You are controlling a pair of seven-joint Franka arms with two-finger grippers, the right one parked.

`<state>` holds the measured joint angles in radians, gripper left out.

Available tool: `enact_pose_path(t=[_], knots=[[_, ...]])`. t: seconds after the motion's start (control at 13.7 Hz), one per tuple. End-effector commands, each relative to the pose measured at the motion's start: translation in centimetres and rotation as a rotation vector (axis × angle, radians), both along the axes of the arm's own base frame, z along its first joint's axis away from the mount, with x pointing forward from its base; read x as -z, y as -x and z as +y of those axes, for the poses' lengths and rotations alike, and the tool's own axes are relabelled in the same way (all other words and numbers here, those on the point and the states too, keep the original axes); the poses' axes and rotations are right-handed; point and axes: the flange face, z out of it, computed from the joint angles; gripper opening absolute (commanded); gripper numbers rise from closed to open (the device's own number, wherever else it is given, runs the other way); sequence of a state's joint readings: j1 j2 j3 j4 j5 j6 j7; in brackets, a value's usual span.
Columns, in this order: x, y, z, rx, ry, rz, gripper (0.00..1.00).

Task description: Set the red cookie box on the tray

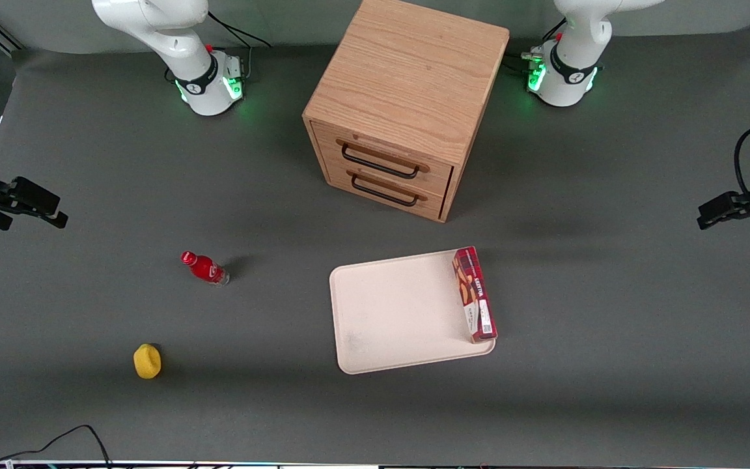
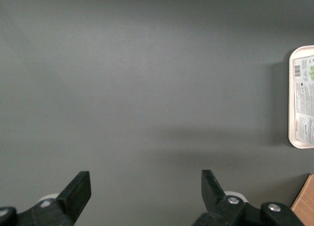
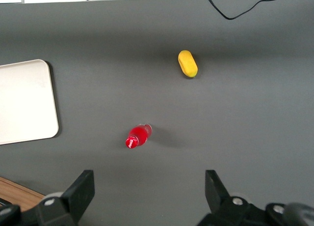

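the red cookie box (image 1: 474, 294) stands on its long narrow edge on the tray (image 1: 394, 312), along the tray's rim at the working arm's end, its cookie-printed face turned up toward the front camera. the cream-white tray lies flat on the grey table (image 1: 609, 339), nearer to the front camera than the wooden drawer cabinet (image 1: 404, 104), in front of the cabinet's two dark-handled drawers. the rest of the tray's surface is bare.

the left arm's gripper (image 1: 730, 210) hangs above the table well apart from the tray, out toward the working arm's end. its jaws are spread wide with nothing between them. in the left wrist view the two black fingers (image 2: 78, 189) frame only grey table, with the tray's edge (image 2: 290, 93) and the box's white printed label (image 2: 304, 100) at the margin, and a corner of the cabinet (image 2: 304, 206) close by.

from the tray toward the parked arm's end, a small red bottle (image 1: 204, 268) stands on the table, well apart from the tray. a yellow object (image 1: 147, 361) lies nearer to the front camera than the bottle.
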<state>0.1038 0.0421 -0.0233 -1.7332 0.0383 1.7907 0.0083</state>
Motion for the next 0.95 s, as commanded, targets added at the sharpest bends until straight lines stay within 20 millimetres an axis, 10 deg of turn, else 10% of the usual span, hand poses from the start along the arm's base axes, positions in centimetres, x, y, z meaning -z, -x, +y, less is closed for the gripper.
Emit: enact_pose_path(t=[0.0,0.88], knots=[[-0.9,1.2,-1.4,0.010,0.005,-0.027,1.00],[-3.8,-0.3,-3.2,0.051,0.026,-0.040,1.00]])
